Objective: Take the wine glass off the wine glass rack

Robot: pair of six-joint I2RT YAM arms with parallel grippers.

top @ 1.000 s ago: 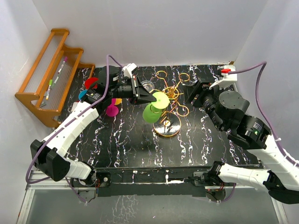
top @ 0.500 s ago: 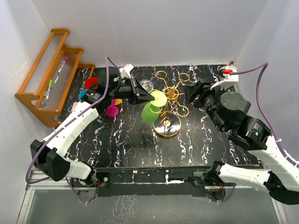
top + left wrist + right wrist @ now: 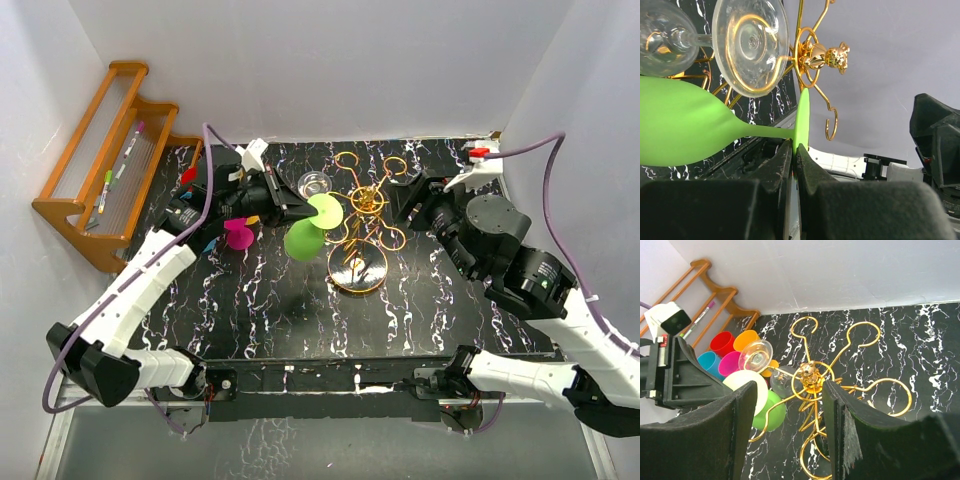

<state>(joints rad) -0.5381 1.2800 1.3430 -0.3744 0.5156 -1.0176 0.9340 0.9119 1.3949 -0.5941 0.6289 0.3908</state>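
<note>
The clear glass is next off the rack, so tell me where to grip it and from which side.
Grip the clear glass by its thin stem, just below the foot: it is slim enough to pinch, while the bowl looks too wide. Come from the left, outer side of the rack; gold arms crowd the post side. The left gripper is holding the green glass.

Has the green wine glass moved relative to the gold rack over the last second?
Yes. The green wine glass, gripped at its foot by the left pincer, has shifted left, away from the gold rack.
</note>
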